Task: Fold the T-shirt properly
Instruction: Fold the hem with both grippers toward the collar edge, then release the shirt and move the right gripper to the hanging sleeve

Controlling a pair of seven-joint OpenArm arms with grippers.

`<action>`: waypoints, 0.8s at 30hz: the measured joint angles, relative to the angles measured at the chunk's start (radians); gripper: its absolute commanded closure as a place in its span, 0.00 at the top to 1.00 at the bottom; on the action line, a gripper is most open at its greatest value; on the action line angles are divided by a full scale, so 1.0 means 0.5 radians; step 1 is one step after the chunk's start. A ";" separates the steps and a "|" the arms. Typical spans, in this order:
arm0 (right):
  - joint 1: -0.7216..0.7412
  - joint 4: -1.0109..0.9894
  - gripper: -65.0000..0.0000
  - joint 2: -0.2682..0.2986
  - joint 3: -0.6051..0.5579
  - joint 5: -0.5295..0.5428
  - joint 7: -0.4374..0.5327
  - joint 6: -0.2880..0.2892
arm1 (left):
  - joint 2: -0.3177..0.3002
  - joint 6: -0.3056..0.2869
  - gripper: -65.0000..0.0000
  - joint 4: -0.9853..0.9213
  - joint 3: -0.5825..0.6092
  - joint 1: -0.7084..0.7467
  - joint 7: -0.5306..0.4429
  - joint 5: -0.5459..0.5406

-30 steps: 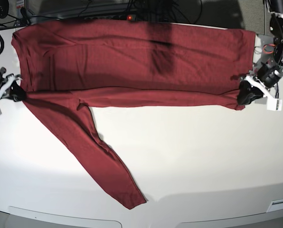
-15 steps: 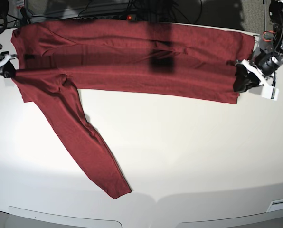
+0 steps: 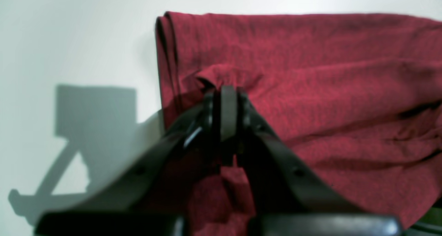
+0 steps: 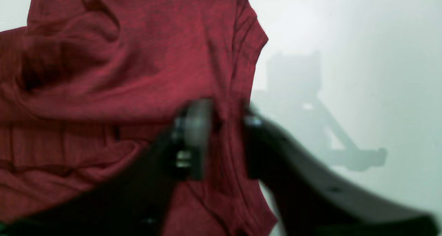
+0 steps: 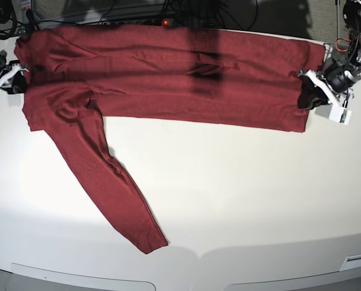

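While the left gripper pinches the T-shirt hem, the right gripper's jaws stand parted astride the fabric; folding the sleeve comes next.

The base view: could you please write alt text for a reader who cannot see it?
A dark red long-sleeved T-shirt lies folded into a long band across the far side of a white table, one sleeve trailing diagonally toward the near edge. The left gripper pinches one end of the band; the right gripper is at the other.

Bright overhead light, hard shadows, blurry wrist views
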 measured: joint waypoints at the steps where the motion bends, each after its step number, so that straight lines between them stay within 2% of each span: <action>1: 0.013 -0.002 0.48 -0.001 0.000 0.040 -0.002 -0.001 | -0.001 0.000 0.25 0.000 0.000 -0.001 -0.001 -0.007; 3: 0.062 -0.004 0.50 -0.001 0.001 0.121 -0.025 -0.001 | 0.000 0.001 0.45 0.000 0.000 0.000 -0.027 -0.021; 4: 0.095 -0.004 0.50 -0.001 0.002 0.160 -0.060 -0.001 | 0.000 0.002 0.51 0.000 0.000 0.000 -0.056 -0.041; 6: 0.184 -0.005 0.50 -0.002 0.002 0.223 -0.202 -0.001 | -0.001 0.002 0.57 0.000 0.000 -0.005 -0.060 -0.102; 9: 0.354 -0.009 0.50 -0.011 -0.008 0.261 -0.414 -0.001 | -0.001 0.003 0.57 -0.001 0.000 -0.011 -0.058 -0.138; 12: 0.554 -0.030 0.50 -0.005 -0.092 0.259 -0.452 -0.001 | -0.001 0.005 0.57 0.000 0.000 -0.018 -0.063 -0.259; 14: 0.697 -0.059 0.50 0.002 -0.217 0.246 -0.463 -0.001 | -0.001 0.005 0.57 0.000 0.000 -0.018 -0.078 -0.365; 17: 0.906 -0.129 0.50 -0.003 -0.482 0.133 -0.480 -0.002 | 0.000 0.005 0.57 0.000 0.000 -0.017 -0.074 -0.392; 20: 1.145 -0.236 0.50 -0.012 -0.750 -0.010 -0.492 -0.111 | 0.001 0.005 0.57 0.000 0.000 -0.018 -0.076 -0.393; 24: 1.495 -0.517 0.50 0.002 -1.050 -0.056 -0.463 -0.155 | 0.014 0.005 0.57 0.000 0.000 -0.018 -0.074 -0.391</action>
